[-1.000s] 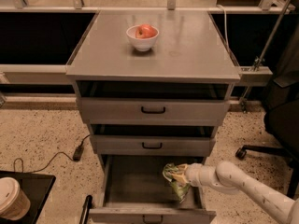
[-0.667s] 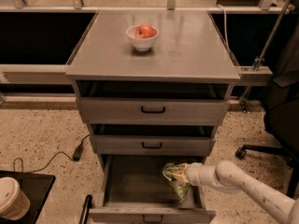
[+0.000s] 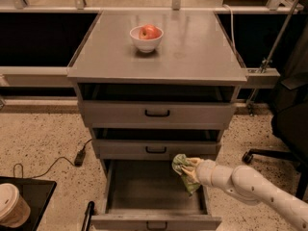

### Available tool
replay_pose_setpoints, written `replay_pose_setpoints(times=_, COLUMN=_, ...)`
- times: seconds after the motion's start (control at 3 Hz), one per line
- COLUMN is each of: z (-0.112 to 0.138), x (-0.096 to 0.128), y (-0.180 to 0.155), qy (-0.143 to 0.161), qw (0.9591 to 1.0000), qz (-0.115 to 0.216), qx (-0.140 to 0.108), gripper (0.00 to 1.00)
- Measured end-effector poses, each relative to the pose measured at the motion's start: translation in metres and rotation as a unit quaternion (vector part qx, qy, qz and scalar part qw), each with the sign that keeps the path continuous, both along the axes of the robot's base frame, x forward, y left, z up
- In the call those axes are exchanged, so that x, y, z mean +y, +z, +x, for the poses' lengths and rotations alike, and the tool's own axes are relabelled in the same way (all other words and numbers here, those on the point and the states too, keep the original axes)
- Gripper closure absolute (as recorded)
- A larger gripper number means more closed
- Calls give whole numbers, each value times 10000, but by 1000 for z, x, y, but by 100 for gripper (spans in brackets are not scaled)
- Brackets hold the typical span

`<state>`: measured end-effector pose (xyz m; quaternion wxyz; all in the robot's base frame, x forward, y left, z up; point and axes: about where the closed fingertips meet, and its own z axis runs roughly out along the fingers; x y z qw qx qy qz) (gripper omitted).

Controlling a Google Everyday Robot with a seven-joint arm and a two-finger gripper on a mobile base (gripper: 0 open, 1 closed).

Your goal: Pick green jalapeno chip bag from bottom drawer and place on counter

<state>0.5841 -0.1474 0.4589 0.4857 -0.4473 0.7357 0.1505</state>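
Note:
The bottom drawer (image 3: 144, 186) is pulled wide open and its grey floor shows. The green jalapeno chip bag (image 3: 183, 172) hangs crinkled at the drawer's right side, held above the floor. My gripper (image 3: 189, 169) comes in from the lower right on a white arm and is shut on the bag's upper part. The counter (image 3: 192, 47) is the flat grey top of the cabinet, well above the gripper.
A white bowl (image 3: 146, 43) with a red apple (image 3: 149, 32) stands near the counter's middle. The two upper drawers (image 3: 157, 113) stand slightly open. A paper cup (image 3: 10, 206) sits on a black tray at lower left. An office chair base (image 3: 269, 155) is at right.
The gripper and the bag have risen almost straight up. Nothing else has moved.

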Motion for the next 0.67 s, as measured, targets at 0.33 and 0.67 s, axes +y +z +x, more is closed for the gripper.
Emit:
replay_pose_setpoints(times=0.33, z=-18, x=3, y=124, qy=-421, qw=9931, qz=-370, qx=-1031, gripper=100)
replay_pose_setpoints(times=0.67, z=-27, x=33, y=172, qy=-345, qw=9870, qz=-553, qx=-1472, gripper=100)
